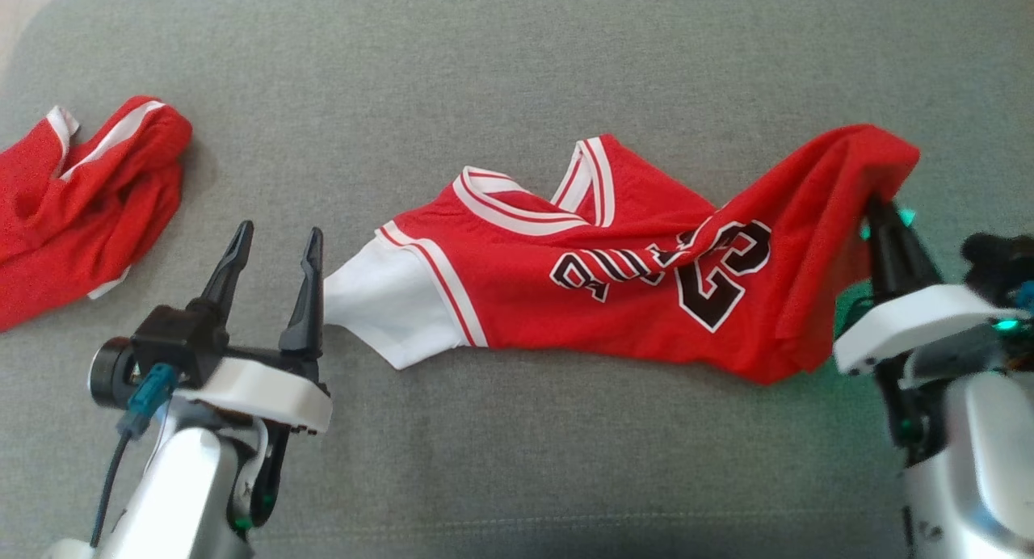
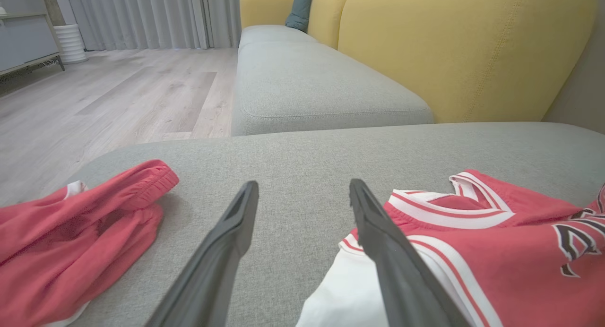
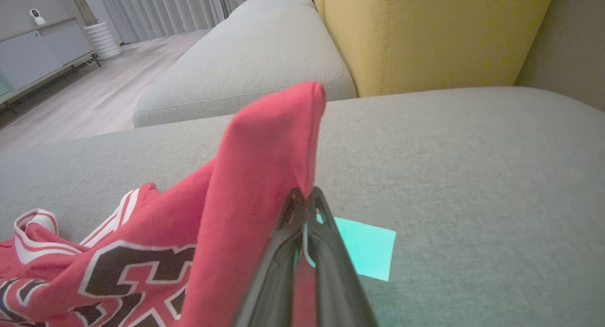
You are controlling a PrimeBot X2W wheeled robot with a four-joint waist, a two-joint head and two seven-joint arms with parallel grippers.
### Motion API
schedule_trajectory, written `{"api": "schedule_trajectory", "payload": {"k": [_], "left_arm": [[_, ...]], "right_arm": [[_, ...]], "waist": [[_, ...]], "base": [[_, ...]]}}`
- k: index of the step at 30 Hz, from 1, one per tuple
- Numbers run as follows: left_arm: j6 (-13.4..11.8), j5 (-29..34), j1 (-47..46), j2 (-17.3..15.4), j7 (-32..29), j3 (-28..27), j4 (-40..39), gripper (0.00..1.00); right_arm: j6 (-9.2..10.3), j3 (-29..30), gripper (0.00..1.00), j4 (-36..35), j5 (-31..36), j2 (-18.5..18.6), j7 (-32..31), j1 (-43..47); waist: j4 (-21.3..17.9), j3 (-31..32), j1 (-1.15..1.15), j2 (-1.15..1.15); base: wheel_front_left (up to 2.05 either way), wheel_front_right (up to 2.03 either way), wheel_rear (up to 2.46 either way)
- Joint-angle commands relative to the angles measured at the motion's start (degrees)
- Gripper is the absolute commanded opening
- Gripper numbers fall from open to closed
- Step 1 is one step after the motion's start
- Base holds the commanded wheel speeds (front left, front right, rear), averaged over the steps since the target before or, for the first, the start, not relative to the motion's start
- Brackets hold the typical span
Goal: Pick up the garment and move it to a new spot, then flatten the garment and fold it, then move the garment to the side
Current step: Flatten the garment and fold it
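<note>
The red jersey (image 1: pixel 614 284) lies crumpled at the centre of the grey cushion (image 1: pixel 517 58); the right gripper (image 1: pixel 876 205), at three o'clock, is clenched on its lifted corner. The left gripper (image 1: pixel 275 248), at eight o'clock, stands spread wide beside the white sleeve (image 1: pixel 380 308).

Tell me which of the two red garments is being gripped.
The numbered jersey: the right end effector pinches its lifted edge. The red shorts lie free at the left.

Jersey (image 1: pixel 630 300) is thin smooth red cloth with white ribbed trim. Grey sofa seat (image 1: pixel 517 58) is matt coarse-woven fabric. Left tool (image 1: pixel 279 232) fingers look matt black plastic.
</note>
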State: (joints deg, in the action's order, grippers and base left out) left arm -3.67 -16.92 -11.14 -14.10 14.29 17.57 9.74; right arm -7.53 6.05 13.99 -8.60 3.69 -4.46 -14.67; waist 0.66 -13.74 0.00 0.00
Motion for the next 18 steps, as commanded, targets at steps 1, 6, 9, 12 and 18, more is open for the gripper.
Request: {"api": "schedule_trajectory", "payload": {"k": [1,6,9,12,18], "left_arm": [[0.2,0.7,-2.9,-0.7,0.7,-2.7,-1.6,1.00],[0.5,1.1,-3.2,-0.2,0.7,-3.1,-1.7,1.00],[0.9,1.3,-3.6,0.1,0.7,-3.3,-1.7,1.00],[1.4,1.7,-4.4,0.7,0.7,-3.3,-1.6,1.00],[2.5,2.5,-6.1,2.1,0.7,-3.3,-1.7,1.00]], "right_arm": [[0.04,-0.7,0.00,-3.2,-0.4,1.4,0.3,-2.5],[0.04,0.5,0.00,-5.6,0.4,3.2,-1.4,-5.2],[0.04,1.5,0.00,-6.2,1.1,5.1,-2.9,-8.7],[0.04,2.0,0.00,-5.2,1.4,7.2,-3.8,-13.1],[0.04,1.0,0.00,-0.3,1.0,10.6,-3.9,-22.7]], "waist": [[-0.1,-0.2,0.00,0.00],[-0.2,-0.6,0.00,0.00],[0.0,-1.2,0.00,0.00],[0.9,-1.9,0.00,0.00],[3.5,-4.1,0.00,0.00]], "base": [[0.00,0.00,0.00],[0.00,0.00,0.00],[0.00,0.00,0.00],[0.00,0.00,0.00],[0.00,0.00,0.00]]}}
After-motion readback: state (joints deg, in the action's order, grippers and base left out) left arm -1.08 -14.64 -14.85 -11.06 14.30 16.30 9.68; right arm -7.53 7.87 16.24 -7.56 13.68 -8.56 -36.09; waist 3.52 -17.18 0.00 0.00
